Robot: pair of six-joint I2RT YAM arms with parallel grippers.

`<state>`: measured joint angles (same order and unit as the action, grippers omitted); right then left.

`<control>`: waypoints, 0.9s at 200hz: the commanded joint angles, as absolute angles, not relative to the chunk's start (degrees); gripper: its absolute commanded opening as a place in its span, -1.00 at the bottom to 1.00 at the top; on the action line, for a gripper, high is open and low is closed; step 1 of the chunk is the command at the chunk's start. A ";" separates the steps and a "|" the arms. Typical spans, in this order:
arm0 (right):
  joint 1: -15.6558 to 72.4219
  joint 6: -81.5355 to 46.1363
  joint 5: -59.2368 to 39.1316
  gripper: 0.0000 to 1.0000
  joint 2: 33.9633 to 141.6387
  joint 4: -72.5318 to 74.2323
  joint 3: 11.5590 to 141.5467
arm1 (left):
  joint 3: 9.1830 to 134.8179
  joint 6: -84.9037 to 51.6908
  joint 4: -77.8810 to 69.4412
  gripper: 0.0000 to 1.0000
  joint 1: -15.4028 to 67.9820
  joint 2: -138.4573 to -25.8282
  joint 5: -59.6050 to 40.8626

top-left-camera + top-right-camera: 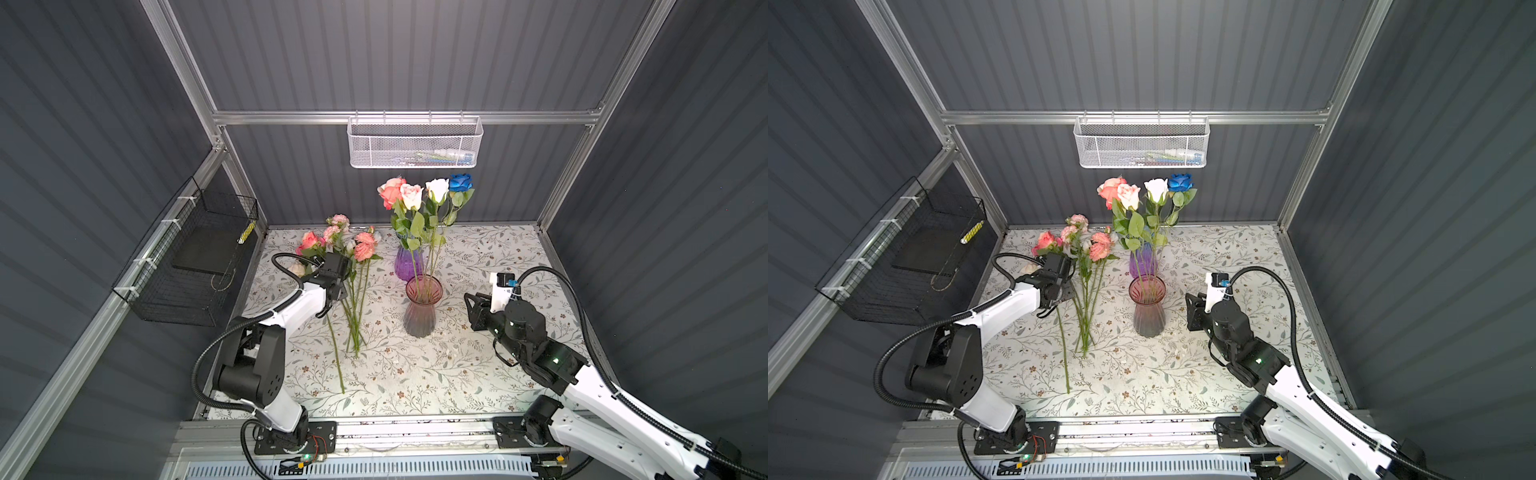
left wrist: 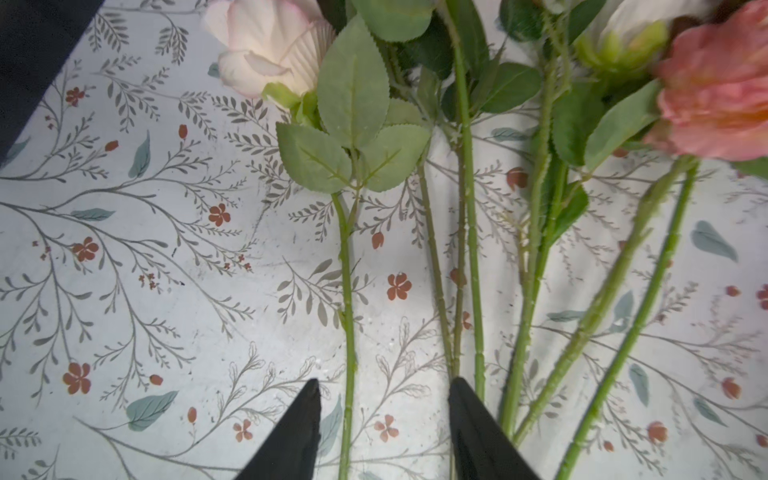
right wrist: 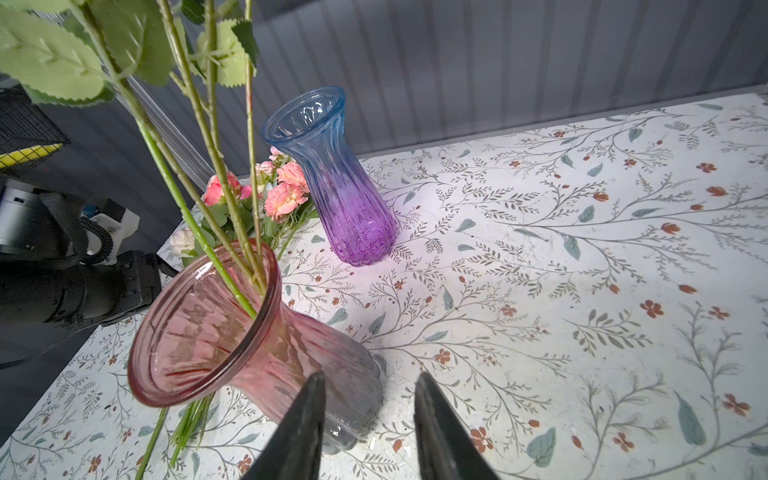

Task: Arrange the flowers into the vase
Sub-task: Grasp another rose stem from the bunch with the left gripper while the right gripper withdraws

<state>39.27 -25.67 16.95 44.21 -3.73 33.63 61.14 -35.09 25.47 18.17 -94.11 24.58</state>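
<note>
A pink glass vase (image 1: 420,307) (image 1: 1148,307) (image 3: 216,332) stands mid-table and holds several flowers (image 1: 424,193) (image 1: 1142,193) with coral, pink, white and deep blue heads. More flowers (image 1: 353,249) (image 1: 1088,249) lie flat on the table to its left. My left gripper (image 1: 337,296) (image 2: 382,384) is low over their stems, jaws open. One green stem (image 2: 347,291) of a cream-pink rose (image 2: 266,45) runs between the jaws without touching them. My right gripper (image 1: 469,301) (image 1: 1188,303) (image 3: 370,376) is open well above the table to the right of the vase and holds nothing.
An empty blue-to-purple vase (image 1: 408,264) (image 3: 340,187) stands just behind the pink one. A white mesh basket (image 1: 415,143) hangs on the back rail, and a black wire basket (image 1: 195,257) hangs on the left wall. The floral-print table (image 1: 478,374) ends at a metal rail in front.
</note>
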 commanded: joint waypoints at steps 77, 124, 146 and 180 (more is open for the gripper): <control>37.71 -26.90 15.36 -0.21 43.33 -0.88 31.12 | 62.19 -33.12 26.69 -0.49 13.47 -105.19 18.47; 37.45 -26.70 15.02 -0.20 43.15 -0.78 31.48 | 60.78 -33.13 25.39 -1.00 12.88 -105.27 18.05; 37.43 -26.63 14.69 -0.20 42.94 -1.31 32.02 | 60.31 -33.16 26.13 -1.00 12.88 -102.07 18.17; 37.35 -26.55 14.13 -0.20 43.14 -1.67 33.11 | 59.24 -32.56 28.07 -1.00 12.83 -91.63 19.48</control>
